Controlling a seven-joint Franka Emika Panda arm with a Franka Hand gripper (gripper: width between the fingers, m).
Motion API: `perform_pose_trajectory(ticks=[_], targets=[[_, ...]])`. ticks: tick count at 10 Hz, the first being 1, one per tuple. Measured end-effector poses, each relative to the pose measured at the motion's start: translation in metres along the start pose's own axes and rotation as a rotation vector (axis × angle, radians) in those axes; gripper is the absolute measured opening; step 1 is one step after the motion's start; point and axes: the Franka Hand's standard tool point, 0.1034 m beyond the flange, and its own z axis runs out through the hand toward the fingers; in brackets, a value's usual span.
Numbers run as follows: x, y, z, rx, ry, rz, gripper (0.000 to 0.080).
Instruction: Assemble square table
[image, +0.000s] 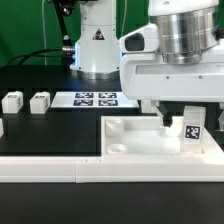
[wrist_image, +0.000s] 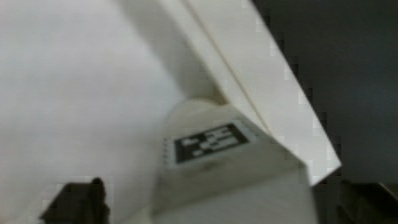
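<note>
The square table slab (image: 150, 140) lies white and flat at the exterior view's right, with raised corner sockets. A white block leg with a black-and-white tag (image: 192, 130) stands upright on its near right corner. My gripper (image: 184, 124) hangs straight over that leg with its fingers either side of it. In the wrist view the tagged leg (wrist_image: 210, 140) lies between the two dark fingertips (wrist_image: 75, 202), against the slab's raised rim (wrist_image: 240, 70). A narrow gap shows between the fingertip and the leg. The jaws stand open around the leg.
Two loose white legs (image: 12, 101) (image: 40, 100) stand on the black table at the exterior view's left, and a third shows at the left edge (image: 2, 127). The marker board (image: 95, 99) lies behind. A long white rail (image: 50, 168) runs along the front.
</note>
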Motion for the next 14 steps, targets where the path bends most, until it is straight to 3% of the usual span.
perform_pose_trajectory(ticks=[1, 2, 3, 4, 8, 11, 12, 13, 14], targets=[[0.0002, -0.0006, 0.0010, 0.009, 0.006, 0.057, 0.0542], [0.0001, -0.0002, 0.0014, 0.007, 0.006, 0.053, 0.0542], [0.0000, -0.0002, 0.0016, 0.008, 0.005, 0.075, 0.0364], [0.0004, 0.0018, 0.0019, 0.005, 0.004, 0.143, 0.0294], [0.0010, 0.0029, 0.0022, 0.004, 0.004, 0.439, 0.0293], [-0.0007, 0.0030, 0.0030, 0.002, 0.011, 0.913, 0.0293], [-0.0012, 0.0038, 0.0048, 0.051, 0.001, 1.150, 0.0293], [-0.0028, 0.0050, 0.0053, 0.085, -0.015, 1.229, 0.0293], [-0.0028, 0.0040, 0.0050, 0.086, -0.015, 1.262, 0.0293]])
